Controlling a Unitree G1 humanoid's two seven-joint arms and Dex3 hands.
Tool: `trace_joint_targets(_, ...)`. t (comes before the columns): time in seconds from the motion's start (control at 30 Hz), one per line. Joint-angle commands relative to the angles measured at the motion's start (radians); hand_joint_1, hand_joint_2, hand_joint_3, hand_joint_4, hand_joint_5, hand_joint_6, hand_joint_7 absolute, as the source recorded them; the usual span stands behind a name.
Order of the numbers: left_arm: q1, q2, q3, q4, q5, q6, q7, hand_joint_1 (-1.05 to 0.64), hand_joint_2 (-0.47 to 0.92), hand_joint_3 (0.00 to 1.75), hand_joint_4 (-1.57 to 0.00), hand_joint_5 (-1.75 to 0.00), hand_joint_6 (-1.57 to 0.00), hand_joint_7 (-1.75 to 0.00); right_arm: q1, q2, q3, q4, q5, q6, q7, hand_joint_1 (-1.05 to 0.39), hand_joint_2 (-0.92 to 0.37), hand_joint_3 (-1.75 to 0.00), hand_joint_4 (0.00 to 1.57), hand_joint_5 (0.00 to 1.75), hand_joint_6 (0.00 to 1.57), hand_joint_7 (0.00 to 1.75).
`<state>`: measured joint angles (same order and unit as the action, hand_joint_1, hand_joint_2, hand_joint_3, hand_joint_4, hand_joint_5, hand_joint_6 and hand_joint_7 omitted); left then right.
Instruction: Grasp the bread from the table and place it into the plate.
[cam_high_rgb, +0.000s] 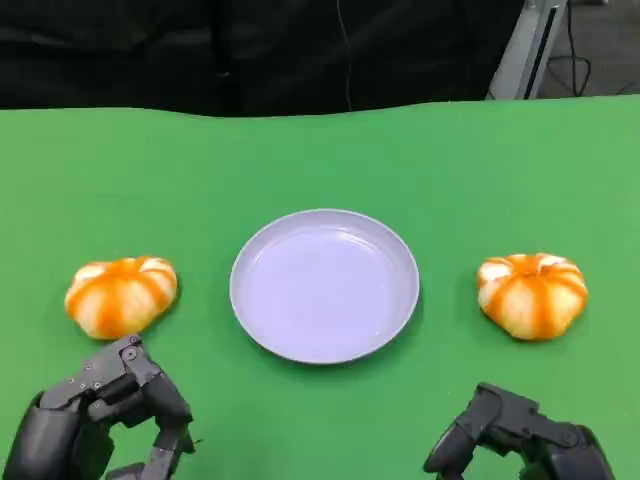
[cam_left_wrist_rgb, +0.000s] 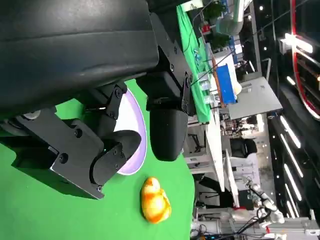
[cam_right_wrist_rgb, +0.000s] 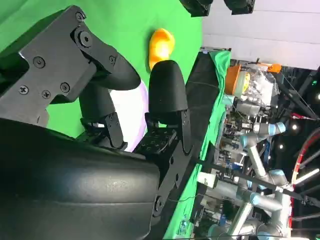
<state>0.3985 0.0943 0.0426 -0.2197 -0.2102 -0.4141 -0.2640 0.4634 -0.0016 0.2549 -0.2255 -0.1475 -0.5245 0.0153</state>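
Two round orange-and-white striped bread rolls lie on the green cloth-covered table (cam_high_rgb: 320, 150), one on each side of a single shallow, pale lavender round plate (cam_high_rgb: 325, 285) at the middle. The left bread roll (cam_high_rgb: 121, 294) sits well apart from the plate's left rim; the right bread roll (cam_high_rgb: 532, 293) sits well apart from its right rim. Nothing lies in the plate.

Two black many-fingered hands show at the near edge of the head view. The left hand (cam_high_rgb: 100, 420) hangs just beside and nearer than the left bread roll, without touching it; its fingers are bent and nearly closed, with nothing between them. The left wrist view confirms this: the fingers (cam_left_wrist_rgb: 165, 125) are nearly closed over the green surface, the plate (cam_left_wrist_rgb: 137, 135) behind them and one bread roll (cam_left_wrist_rgb: 155, 201) lying free beyond.

The right hand (cam_high_rgb: 520, 440) is low at the lower right, near but apart from the right bread roll. Its fingers (cam_right_wrist_rgb: 167, 92) in the right wrist view are nearly closed and hold nothing, with the plate (cam_right_wrist_rgb: 132, 112) seen past them and a bread roll (cam_right_wrist_rgb: 161, 46) further off on the cloth.

Behind the table's far edge is a dark backdrop (cam_high_rgb: 250, 50).
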Motion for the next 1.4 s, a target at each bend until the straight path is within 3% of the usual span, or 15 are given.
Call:
trace_joint_targets(0.03, -0.003, 0.015, 0.008, -0.004, -0.011, 0.006, -0.013, 0.07, 0.55, 1.2, -0.7, -1.7, -0.69, -1.47, 0.006, -0.003, -0.005, -0.012, 0.007, -0.001, -0.006, -0.08, -0.29, -1.36, 0.74, 1.59, 0.8, 1.3)
trace_joint_targets(1.23, -0.003, 0.015, 0.008, -0.004, -0.011, 0.006, -0.013, 0.07, 0.55, 1.2, -0.7, -1.7, -0.69, -1.47, 0.006, -0.003, -0.005, -0.012, 0.007, -0.001, -0.006, -0.08, -0.29, -1.36, 0.74, 1.59, 0.8, 1.3)
trace_joint_targets(1.27, -0.03, 0.063, 0.028, -0.027, 0.052, 0.038, -0.008, 0.07, 0.55, 1.2, -0.7, -1.7, -0.69, -1.47, 0.006, -0.001, -0.002, -0.013, 0.005, 0.001, -0.007, -0.08, -0.29, -1.36, 0.74, 1.59, 0.8, 1.3)
trace_joint_targets(1.3, -0.051, 0.099, 0.044, -0.044, 0.099, 0.063, -0.005, -0.13, 0.66, 0.8, -0.48, -1.32, -0.46, -1.06, 0.006, 0.001, 0.0, -0.014, 0.004, 0.003, -0.008, -0.08, -0.3, -1.35, 0.74, 1.59, 0.8, 1.3)
trace_joint_targets(1.33, -0.065, 0.13, 0.055, -0.063, 0.142, 0.091, -0.002, -0.2, 0.79, 0.5, -0.45, -1.12, -0.45, -0.8, 0.006, 0.003, 0.002, -0.015, 0.003, 0.006, -0.009, -0.08, -0.3, -1.35, 0.74, 1.59, 0.8, 1.3)
trace_joint_targets(1.37, -0.154, 0.231, 0.056, -0.066, 0.355, 0.163, 0.009, -0.26, 0.85, 0.33, -0.41, -0.97, -0.45, -0.6, 0.007, 0.004, 0.003, -0.015, 0.003, 0.01, -0.009, -0.08, -0.3, -1.35, 0.74, 1.59, 0.8, 1.3)
trace_joint_targets(1.4, -0.215, 0.297, 0.051, -0.064, 0.503, 0.213, 0.017, -0.43, 0.87, 0.16, -0.17, -0.61, -0.27, -0.32, 0.007, 0.005, 0.004, -0.016, 0.004, 0.012, -0.01, -0.08, -0.3, -1.35, 0.74, 1.6, 0.8, 1.3)
